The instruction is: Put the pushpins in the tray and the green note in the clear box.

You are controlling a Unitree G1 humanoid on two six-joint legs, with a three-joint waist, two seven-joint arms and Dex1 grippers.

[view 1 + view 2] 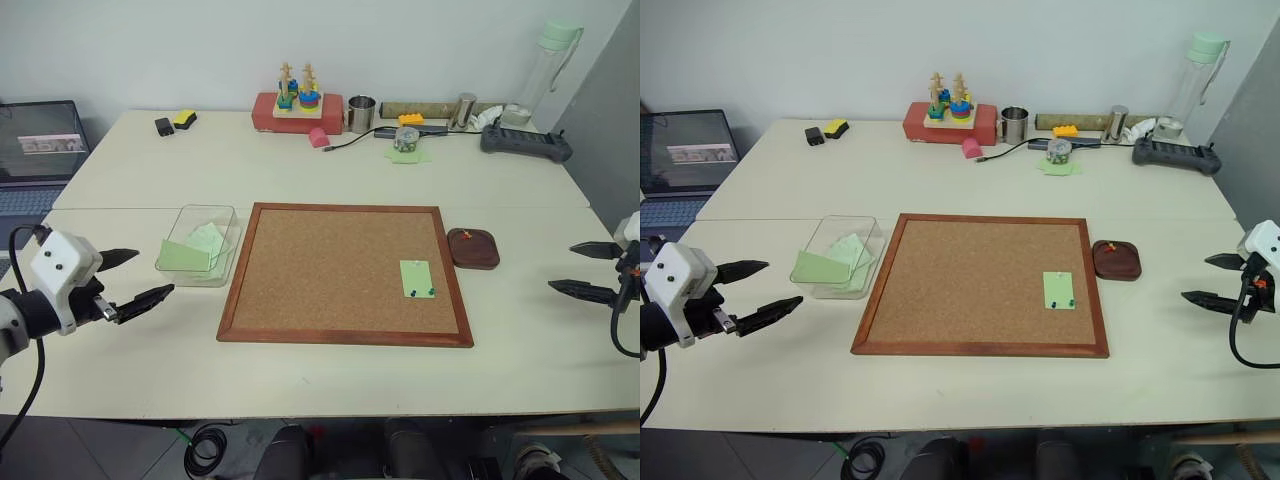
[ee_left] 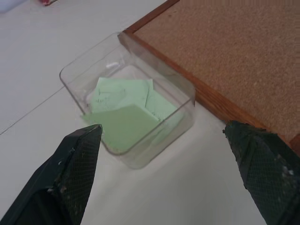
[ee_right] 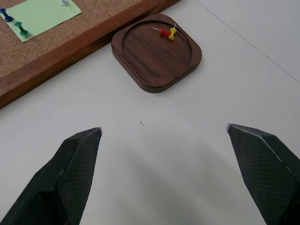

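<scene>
The left gripper (image 1: pixel 132 276) hangs over the table (image 1: pixel 330 380) with its jaws spread wide and nothing between them. Just ahead of its fingertips (image 2: pixel 84 145) sits the clear box (image 2: pixel 70 77), which holds several green sheets (image 2: pixel 124 122). Just beside the box's right side is the wooden frame of the cork board (image 1: pixel 345 275).

The right gripper (image 1: pixel 590 270) also hangs over the table, jaws wide apart and holding nothing. A short way ahead of its tips lies the dark tray (image 3: pixel 140 56), with a red pin (image 3: pixel 164 32) and a yellow pin (image 3: pixel 172 33) resting inside it. Beyond the tray, on the near corner of the board, lies the green note (image 3: pixel 42 13), pinned along one edge by two pushpins (image 3: pixel 21 31), one green and one blue, side by side. A white pin (image 3: pixel 64 2) sits at the note's other end.
</scene>
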